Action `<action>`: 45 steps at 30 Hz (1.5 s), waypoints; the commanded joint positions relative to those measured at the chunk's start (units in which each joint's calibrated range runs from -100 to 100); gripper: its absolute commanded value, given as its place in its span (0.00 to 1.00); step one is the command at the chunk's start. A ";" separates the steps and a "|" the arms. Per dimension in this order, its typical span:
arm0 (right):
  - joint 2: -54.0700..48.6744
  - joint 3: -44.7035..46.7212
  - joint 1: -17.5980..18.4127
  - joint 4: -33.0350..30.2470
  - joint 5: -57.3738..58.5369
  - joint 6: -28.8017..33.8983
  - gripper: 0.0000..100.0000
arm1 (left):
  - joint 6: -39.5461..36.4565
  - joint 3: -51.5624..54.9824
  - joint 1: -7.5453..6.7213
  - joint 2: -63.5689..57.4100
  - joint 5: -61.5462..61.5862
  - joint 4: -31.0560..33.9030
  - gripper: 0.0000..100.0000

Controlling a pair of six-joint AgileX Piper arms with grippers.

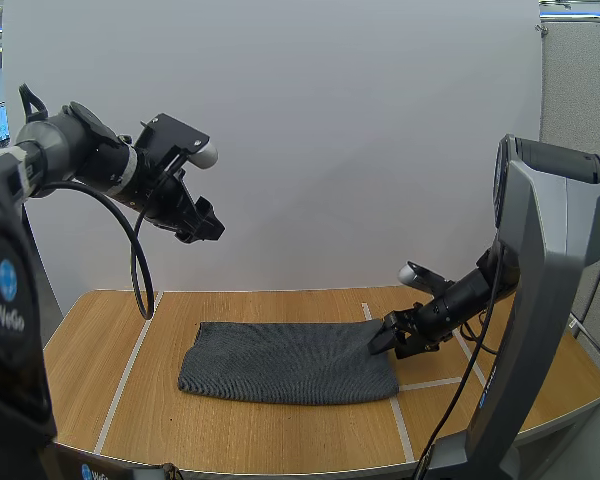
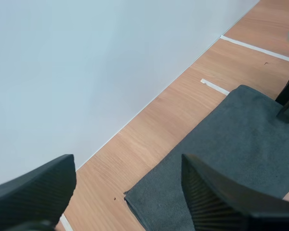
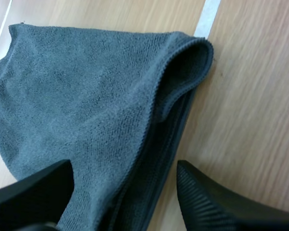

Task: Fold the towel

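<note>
Wooden table [image 1: 280,430], wide right pincer [image 1: 385,345] at right edge of towel [image 1: 280,362]; left pincer [image 1: 205,228] wide, aloft

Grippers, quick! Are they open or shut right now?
Left gripper: open, holding nothing.
Right gripper: open, at the towel edge, not pinching it.

Black left arm [image 1: 80,150], grey right arm [image 1: 550,260], ribbed black fingers [image 3: 207,202]

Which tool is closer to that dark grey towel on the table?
Right. The right tool is low at the dark grey fabric towel's right edge, open over it; the left tool hangs open high up, well clear of it.
</note>
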 commanded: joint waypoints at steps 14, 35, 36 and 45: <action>6.07 0.34 4.27 7.19 1.78 -4.58 1.00 | -4.47 -0.48 0.04 -8.81 1.21 1.13 1.00; 1.73 -0.04 5.86 8.47 8.05 -4.58 0.00 | -6.71 -0.48 0.04 -9.29 1.80 2.36 1.00; 0.96 -0.04 5.86 8.60 8.05 -4.58 0.00 | -7.10 -0.48 0.04 -9.44 1.96 2.36 1.00; -4.40 -0.04 8.44 9.66 8.05 -4.58 0.00 | -7.75 -0.48 0.04 -18.54 0.48 2.36 0.93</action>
